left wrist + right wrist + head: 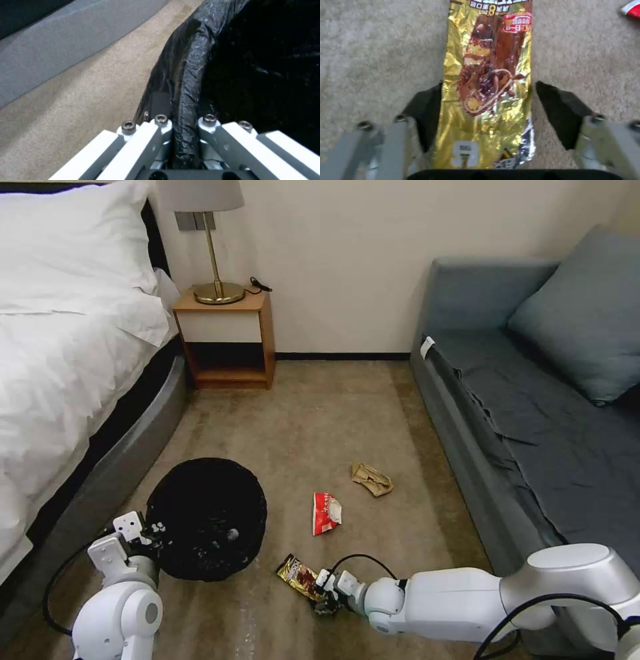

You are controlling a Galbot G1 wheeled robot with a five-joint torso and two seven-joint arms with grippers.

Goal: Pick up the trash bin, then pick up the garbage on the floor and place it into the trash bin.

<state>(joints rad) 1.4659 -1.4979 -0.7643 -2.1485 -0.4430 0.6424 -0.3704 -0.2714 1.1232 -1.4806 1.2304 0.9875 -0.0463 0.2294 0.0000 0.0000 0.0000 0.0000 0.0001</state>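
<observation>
Left gripper (pixel 181 125): clamped on the near rim of the bin (pixel 207 517), one finger outside the liner, one inside; the liner fold is pinched between them.
Bin: on the carpet (pixel 320 427) beside the bed (pixel 67 380), at the robot's left front. Whether its base touches the floor cannot be told.
Right gripper (pixel 486 117): low over the carpet, jaws apart, black pads (pixel 563 112) standing either side of the wrapper (pixel 486 87) and nothing clamped.
Wrapper: flat on the carpet just right of the bin, directly under the right gripper. The left pad touches or slightly overlaps the foil edge; the right pad stands just clear of the other edge.
Key relation: the wrapper's long axis runs straight away from the wrist, between the pads, so the jaws span its narrow width near the end closest to the arm. Judged well aligned for a close.
Nearer arm: the right; the left is occupied by the bin.
Risk: flat foil may slip or buckle instead of lifting.
Other garbage: red packet (pixel 326 512) and tan paper (pixel 372 479) lie farther out on the carpet, well apart from both grippers.
Progress: bin gripped; three pieces seen on the floor.
</observation>
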